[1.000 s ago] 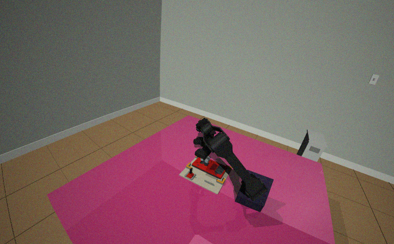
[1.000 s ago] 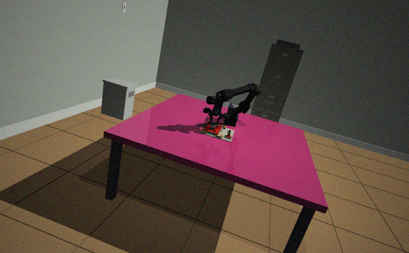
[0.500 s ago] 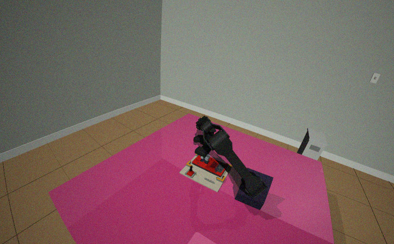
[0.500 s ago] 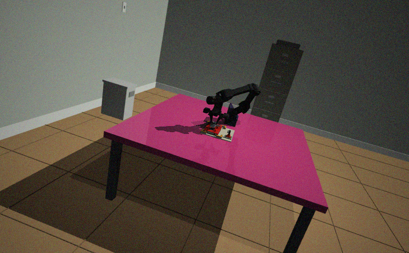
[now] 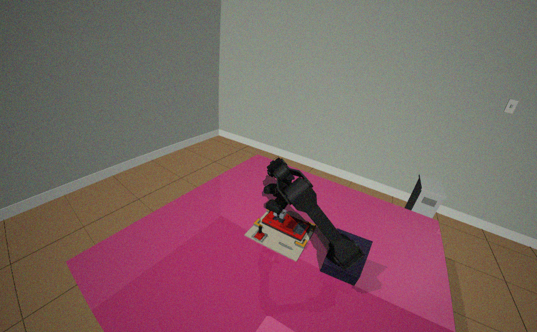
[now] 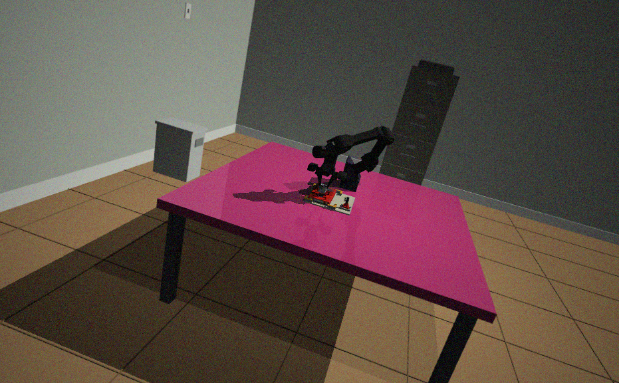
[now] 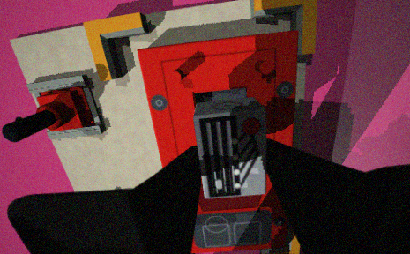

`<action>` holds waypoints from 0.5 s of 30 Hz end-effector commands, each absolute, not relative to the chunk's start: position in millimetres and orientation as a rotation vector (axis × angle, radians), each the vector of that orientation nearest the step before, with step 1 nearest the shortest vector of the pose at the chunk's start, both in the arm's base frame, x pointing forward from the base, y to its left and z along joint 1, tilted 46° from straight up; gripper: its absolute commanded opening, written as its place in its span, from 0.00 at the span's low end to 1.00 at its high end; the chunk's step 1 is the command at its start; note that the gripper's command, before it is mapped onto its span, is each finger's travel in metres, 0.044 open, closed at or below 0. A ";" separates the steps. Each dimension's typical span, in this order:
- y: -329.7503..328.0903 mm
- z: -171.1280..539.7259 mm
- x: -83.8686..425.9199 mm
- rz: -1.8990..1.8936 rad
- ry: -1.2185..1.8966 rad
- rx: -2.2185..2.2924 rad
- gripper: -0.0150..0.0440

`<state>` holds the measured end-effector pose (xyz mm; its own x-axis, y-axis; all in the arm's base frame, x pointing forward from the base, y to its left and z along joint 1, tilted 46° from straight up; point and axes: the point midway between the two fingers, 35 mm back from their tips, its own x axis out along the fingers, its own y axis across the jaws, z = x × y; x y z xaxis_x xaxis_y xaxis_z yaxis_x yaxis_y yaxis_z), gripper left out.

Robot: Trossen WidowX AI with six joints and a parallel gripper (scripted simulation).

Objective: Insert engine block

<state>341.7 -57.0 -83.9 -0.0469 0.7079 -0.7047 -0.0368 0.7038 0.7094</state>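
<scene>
The black fingers (image 5: pixel 275 206) (image 6: pixel 320 180) are clamped on the grey, box-shaped engine block (image 5: pixel 280 215) (image 6: pixel 322 188) (image 7: pixel 230 150), 1 on its left side and 1 on its right in the wrist view. The block is over the opening in the long red car body (image 5: pixel 278 225) (image 6: pixel 320 195) (image 7: pixel 151 79), where a dark strip of the opening shows beyond the block's far edge. How deep the block sits, and whether its slot faces the rib, I cannot tell. Its upper face has dark parallel bars on the left and a dark red disc at the far right. On the car body, 2 round grey fasteners (image 7: pixel 159 102) flank the opening, and a dark grey panel (image 7: pixel 232 227) lies at the near end in the wrist view. The body rests on a flat cream board (image 5: pixel 274 243) (image 6: pixel 340 202) (image 7: pixel 124 147) with yellow-and-grey corner brackets (image 5: pixel 301 243) (image 7: pixel 94 37). Left of the body in the wrist view, on the same board, is a red block with a black handle (image 5: pixel 259 234) (image 6: pixel 346 203) (image 7: pixel 29 125) in a grey surround. The board lies on the glossy pink tabletop (image 5: pixel 179 268) (image 6: pixel 397 228) (image 7: pixel 5 176). In the top view, the black jointed arm (image 5: pixel 322 218) (image 6: pixel 356 137) reaches left over the car body from its dark blue base (image 5: pixel 363 243) at the right.
</scene>
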 end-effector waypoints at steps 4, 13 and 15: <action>-55.8 -83.9 342.1 0.661 1.507 0.582 0.52; -53.6 -86.0 341.9 0.656 1.510 0.587 0.52; -53.2 -86.5 341.9 0.657 1.510 0.587 0.52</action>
